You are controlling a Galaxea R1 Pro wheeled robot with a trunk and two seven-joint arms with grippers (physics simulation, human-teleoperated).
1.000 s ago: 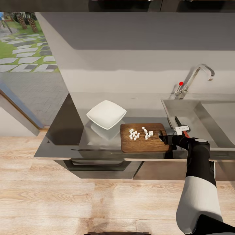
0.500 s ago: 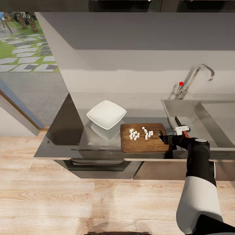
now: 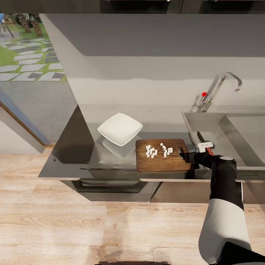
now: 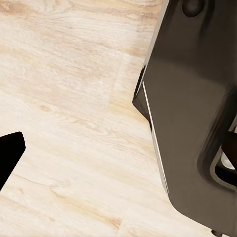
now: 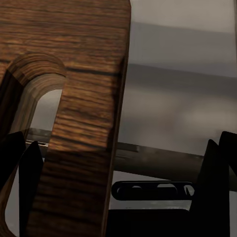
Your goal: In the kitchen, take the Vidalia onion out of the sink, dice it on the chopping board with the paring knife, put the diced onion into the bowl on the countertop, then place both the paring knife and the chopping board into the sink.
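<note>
My right gripper [image 3: 183, 155] stands open astride the slot-handle edge of the chopping board [image 3: 162, 161], gripping nothing; the left gripper's state I cannot tell. The diced onion [image 3: 158, 150] lies loose on the board beside the bowl [image 3: 120, 129]. Any tilt while lifting risks spilling cubes onto the countertop [image 3: 70, 147].

Right arm stretched forward, right gripper [image 3: 185, 155] open, fingers [image 5: 25, 185] astride the chopping board [image 3: 162, 161] handle edge.

Grainy wooden chopping board [image 3: 162, 162]
</note>
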